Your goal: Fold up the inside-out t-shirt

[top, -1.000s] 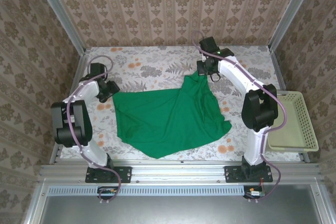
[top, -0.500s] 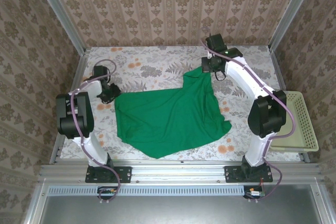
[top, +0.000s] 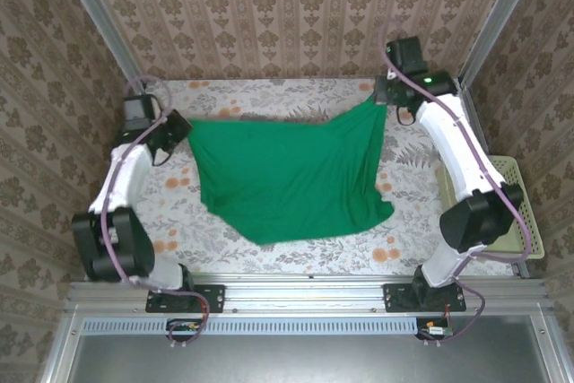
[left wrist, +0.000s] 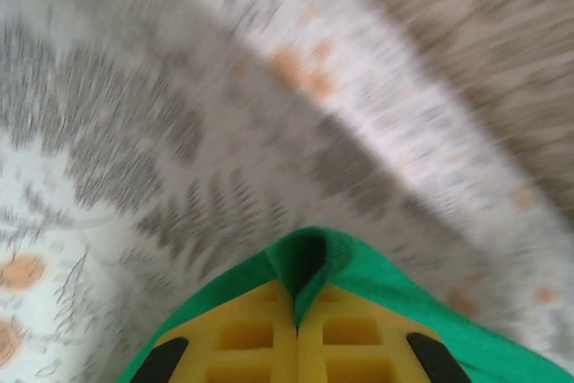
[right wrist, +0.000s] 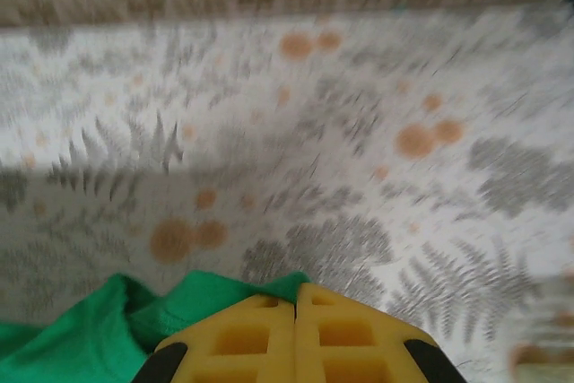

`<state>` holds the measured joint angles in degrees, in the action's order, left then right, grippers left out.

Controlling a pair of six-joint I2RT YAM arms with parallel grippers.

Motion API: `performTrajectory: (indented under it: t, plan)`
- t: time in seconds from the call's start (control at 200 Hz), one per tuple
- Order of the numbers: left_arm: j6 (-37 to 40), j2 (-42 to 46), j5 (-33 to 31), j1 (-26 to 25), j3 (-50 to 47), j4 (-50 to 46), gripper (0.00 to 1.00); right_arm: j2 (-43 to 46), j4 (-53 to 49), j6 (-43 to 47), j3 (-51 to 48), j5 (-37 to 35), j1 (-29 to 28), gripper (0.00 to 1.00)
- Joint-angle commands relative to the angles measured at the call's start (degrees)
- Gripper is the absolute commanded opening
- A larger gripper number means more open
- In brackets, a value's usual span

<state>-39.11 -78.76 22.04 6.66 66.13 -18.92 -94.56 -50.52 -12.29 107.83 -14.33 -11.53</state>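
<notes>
The bright green t-shirt [top: 291, 177] hangs stretched between both arms above the flowered table, its lower part resting on the cloth near the front. My left gripper [top: 184, 123] is shut on the shirt's upper left corner; in the left wrist view a green fold [left wrist: 309, 257] is pinched between the yellow fingers [left wrist: 242, 334]. My right gripper [top: 381, 100] is shut on the upper right corner. The right wrist view has green cloth [right wrist: 134, 325] squeezed at the tip of the closed yellow fingers [right wrist: 350, 334].
A pale yellow-green plastic basket [top: 507, 213] sits at the right edge of the table. Patterned walls close in the back and sides. A metal rail [top: 296, 298] runs along the front with both arm bases on it.
The left gripper closed on the shirt's left corner and rose toward the back left. The right gripper moved back and right with its corner. The shirt's top edge is now pulled taut.
</notes>
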Motion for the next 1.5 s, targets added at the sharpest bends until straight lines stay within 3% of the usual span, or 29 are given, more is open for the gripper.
performTrajectory:
  t: [0.0,0.09,0.245,0.31,0.425,0.66,0.95,1.16,1.335,1.495]
  plan:
    - [-5.1,10.4,8.1,4.0,1.6,8.4,0.0,9.1,-3.6,3.0,8.4,-9.2,0.1,0.0]
    - [-4.8,17.2,9.7,4.7,2.8,10.3,0.0,14.4,-1.6,3.7,10.6,-10.3,0.1,0.0]
    - [-4.6,22.4,12.3,4.3,2.6,11.7,0.0,23.6,3.3,3.4,10.1,-4.7,-0.2,0.0]
    - [-3.5,21.9,12.0,4.3,3.6,8.3,0.0,24.1,3.7,3.8,10.2,-1.2,-0.4,0.0]
    - [-3.3,22.8,14.3,4.3,3.7,7.6,0.0,23.5,0.1,3.6,13.0,-2.2,-0.6,0.0]
    - [-0.1,30.0,16.3,4.2,4.2,6.6,0.0,29.3,3.0,4.2,11.9,-0.3,-0.6,0.0]
    - [-2.3,41.0,20.7,4.2,-2.4,13.6,0.0,33.9,3.8,5.0,14.3,0.8,-0.6,0.0]
    - [0.7,48.5,19.5,3.2,-1.8,9.5,0.0,38.0,4.7,4.7,15.1,1.4,-0.6,0.0]
    - [-0.5,46.6,16.7,2.4,-4.2,11.0,0.0,35.9,7.2,6.2,14.9,-1.2,-0.6,0.0]
    - [-0.9,34.9,13.3,-0.4,-8.2,14.7,0.0,26.1,8.5,7.7,14.6,-3.4,-0.6,0.0]
